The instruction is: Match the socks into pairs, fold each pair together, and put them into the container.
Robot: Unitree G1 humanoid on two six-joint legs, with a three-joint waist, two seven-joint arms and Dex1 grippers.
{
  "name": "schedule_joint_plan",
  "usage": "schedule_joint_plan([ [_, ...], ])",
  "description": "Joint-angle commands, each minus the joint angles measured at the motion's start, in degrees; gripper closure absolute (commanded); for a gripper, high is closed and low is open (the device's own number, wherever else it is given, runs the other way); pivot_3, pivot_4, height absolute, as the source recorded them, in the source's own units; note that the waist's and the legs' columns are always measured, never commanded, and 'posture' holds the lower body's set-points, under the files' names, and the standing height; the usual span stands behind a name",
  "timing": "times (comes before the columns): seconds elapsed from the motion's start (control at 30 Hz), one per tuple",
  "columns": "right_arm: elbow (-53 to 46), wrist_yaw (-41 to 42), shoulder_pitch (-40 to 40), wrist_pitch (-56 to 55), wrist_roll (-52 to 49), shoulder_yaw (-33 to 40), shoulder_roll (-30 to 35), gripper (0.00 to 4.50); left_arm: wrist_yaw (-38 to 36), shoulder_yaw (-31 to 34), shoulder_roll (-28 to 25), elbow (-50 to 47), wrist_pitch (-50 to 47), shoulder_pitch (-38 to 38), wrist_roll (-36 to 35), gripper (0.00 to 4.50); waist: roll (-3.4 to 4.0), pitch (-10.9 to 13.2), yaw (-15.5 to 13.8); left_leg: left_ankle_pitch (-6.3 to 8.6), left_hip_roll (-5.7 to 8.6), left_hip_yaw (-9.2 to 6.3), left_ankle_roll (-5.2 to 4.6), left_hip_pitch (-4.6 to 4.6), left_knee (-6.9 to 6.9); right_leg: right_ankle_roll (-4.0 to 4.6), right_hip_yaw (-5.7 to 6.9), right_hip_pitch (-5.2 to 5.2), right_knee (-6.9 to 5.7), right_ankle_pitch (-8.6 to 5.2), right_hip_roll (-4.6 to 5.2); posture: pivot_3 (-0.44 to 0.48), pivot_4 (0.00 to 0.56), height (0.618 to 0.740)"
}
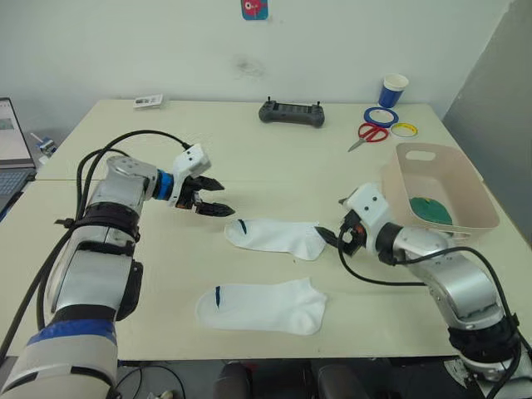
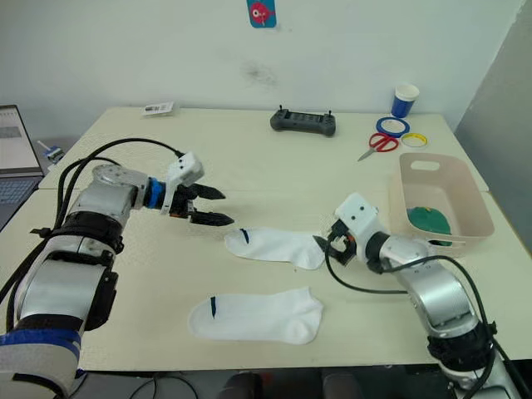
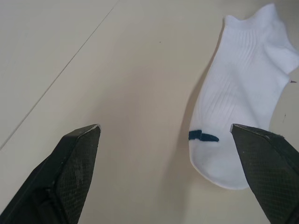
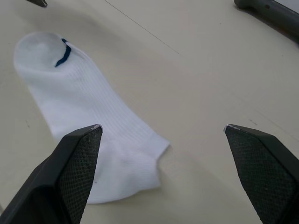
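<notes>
Table: a pale cream tabletop (image 1: 274, 158) with a thin seam running across it on the robot's left side; it fills the space up to a plain white wall (image 1: 332, 41).
Wall: a small red-and-blue sticker (image 1: 254, 8) sits high up, with a faint grey smudge below it.
Room edge: a grey panel (image 1: 499, 91) rises at the far right; part of a laptop (image 1: 10, 154) shows at the far left.
Far side of table: a black handheld controller (image 1: 291, 114), a small card (image 1: 148, 101), a blue-and-white paper cup (image 1: 393, 90), red scissors (image 1: 370, 135), a blue tape ring (image 1: 381, 115) and a yellow ring (image 1: 404, 130).
Container: the beige-pink tub (image 1: 478, 199) stands on the robot's right — a dark green folded sock bundle (image 1: 431, 209) lies inside it.
Socks: two white socks lie flat mid-table, apart from each other; the farther sock (image 1: 274, 237) lies between the two grippers, the nearer sock (image 1: 262, 306) lies closer to the table's front edge. Each has a small navy mark at the toe end.
Left gripper (image 1: 212, 198): fingers spread apart, holding nothing — just beside the farther sock's toe.
Right gripper (image 1: 330, 239): fingers wide apart in its wrist view, empty, at the farther sock's cuff end.
</notes>
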State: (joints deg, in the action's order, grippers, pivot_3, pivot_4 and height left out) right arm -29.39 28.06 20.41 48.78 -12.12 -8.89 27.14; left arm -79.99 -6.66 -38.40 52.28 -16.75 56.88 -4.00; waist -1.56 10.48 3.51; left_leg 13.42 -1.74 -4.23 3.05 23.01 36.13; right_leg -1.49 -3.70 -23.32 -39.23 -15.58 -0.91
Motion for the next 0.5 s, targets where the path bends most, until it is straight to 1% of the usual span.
schedule_joint_plan([
  [0.03,-6.81,-1.34,-2.44,1.37,-2.14,1.30,-1.57,0.00,3.35,5.14,-0.79,-17.52,-14.33,-10.82,-6.73,0.02,0.01,0.00,0.11,0.00,-0.02,-0.01,0.01,-0.01,-0.01,0.01,-0.01,0.00,-0.01,0.01,0.01,0.000,0.150,0.740],
  [0.1,-8.58,-1.89,-4.01,2.56,-2.78,1.09,-2.29,0.00,7.56,7.75,-0.10,-25.55,-19.39,-16.18,-8.88,0.02,-0.01,0.00,-0.10,-0.01,-0.05,-0.04,0.02,-0.01,0.00,0.05,-0.01,0.00,-0.02,0.03,0.04,0.000,0.150,0.740],
  [0.17,-9.86,-2.75,-5.09,3.87,-3.64,1.51,-3.16,0.00,13.29,10.11,1.90,-29.97,-21.50,-18.93,-10.19,0.02,-0.04,0.00,-0.55,-0.02,-0.06,-0.15,0.05,0.01,0.05,0.04,0.12,0.01,-0.09,0.02,0.04,0.000,0.150,0.740],
  [0.23,-10.65,-3.94,-6.05,4.90,-3.89,1.83,-3.88,0.00,17.19,10.97,3.97,-32.63,-21.84,-20.54,-10.89,0.02,-0.04,0.00,-1.32,-0.04,0.02,-0.22,0.08,-0.03,0.11,-0.12,0.18,0.05,-0.22,-0.07,0.05,0.000,0.150,0.740],
  [0.37,-10.92,-5.65,-7.45,5.65,-3.52,1.71,-4.48,0.00,22.37,11.04,7.08,-32.76,-20.75,-20.56,-10.79,0.02,-0.04,-0.04,-1.61,-0.12,0.06,-0.09,0.17,-0.16,0.21,-0.07,0.06,0.16,-0.23,-0.03,0.05,0.000,0.150,0.740],
  [0.47,-10.25,-6.64,-7.96,5.64,-3.38,1.72,-5.09,0.00,22.95,9.40,7.94,-31.05,-18.97,-20.00,-9.85,0.02,-0.04,-0.04,-1.41,-0.12,0.05,-0.06,0.17,-0.11,0.26,-0.08,0.03,0.13,-0.21,-0.04,0.03,0.000,0.150,0.740],
  [0.5,-9.83,-7.12,-8.16,5.59,-3.18,1.75,-5.33,0.00,22.73,8.28,8.01,-30.37,-17.33,-20.10,-9.01,0.19,-0.04,-0.04,-1.31,-0.11,0.04,-0.04,0.16,-0.11,0.26,-0.08,-0.01,0.10,-0.21,-0.04,0.01,0.000,0.150,0.740],
])
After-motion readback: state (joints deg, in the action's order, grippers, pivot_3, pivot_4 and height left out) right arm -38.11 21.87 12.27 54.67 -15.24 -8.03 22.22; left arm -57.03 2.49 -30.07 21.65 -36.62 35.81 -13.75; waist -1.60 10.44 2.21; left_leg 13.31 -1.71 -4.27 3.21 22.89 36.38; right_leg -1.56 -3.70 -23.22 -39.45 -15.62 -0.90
